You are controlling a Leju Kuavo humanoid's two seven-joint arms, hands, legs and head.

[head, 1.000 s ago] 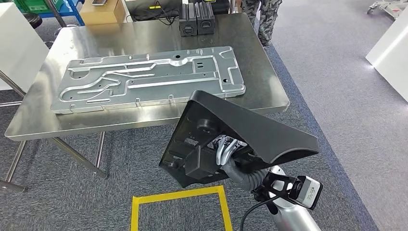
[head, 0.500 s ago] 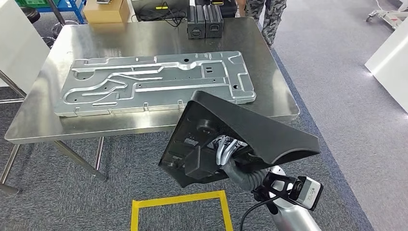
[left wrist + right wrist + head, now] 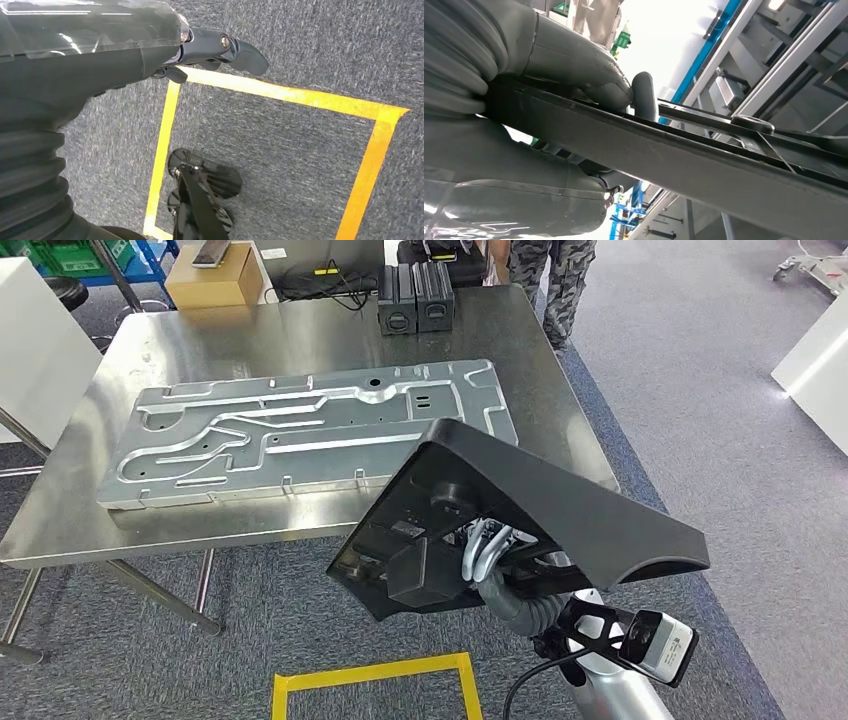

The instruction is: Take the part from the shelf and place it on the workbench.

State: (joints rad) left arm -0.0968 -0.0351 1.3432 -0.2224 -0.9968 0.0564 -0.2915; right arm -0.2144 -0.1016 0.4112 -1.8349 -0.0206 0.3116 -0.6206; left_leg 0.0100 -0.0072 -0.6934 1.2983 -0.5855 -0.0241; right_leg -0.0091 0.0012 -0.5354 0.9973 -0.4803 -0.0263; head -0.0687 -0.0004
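The part [image 3: 560,510] is a large black plastic panel with a curved rim. My right hand [image 3: 485,560] grips it from underneath and holds it tilted in the air, just in front of the near right corner of the steel workbench [image 3: 300,340]. In the right wrist view the thumb [image 3: 574,65] presses on the part's edge [image 3: 674,150]. My left hand [image 3: 100,55] hangs over the carpet with its fingers apart and nothing in it.
A big stamped metal plate [image 3: 310,430] covers the middle of the bench. Two black boxes [image 3: 415,298] and a cardboard box [image 3: 210,275] stand at its far edge, where a person's legs [image 3: 545,280] show. Yellow tape [image 3: 375,680] marks the carpet.
The head view has shifted slightly. The part in my right hand has hardly moved.
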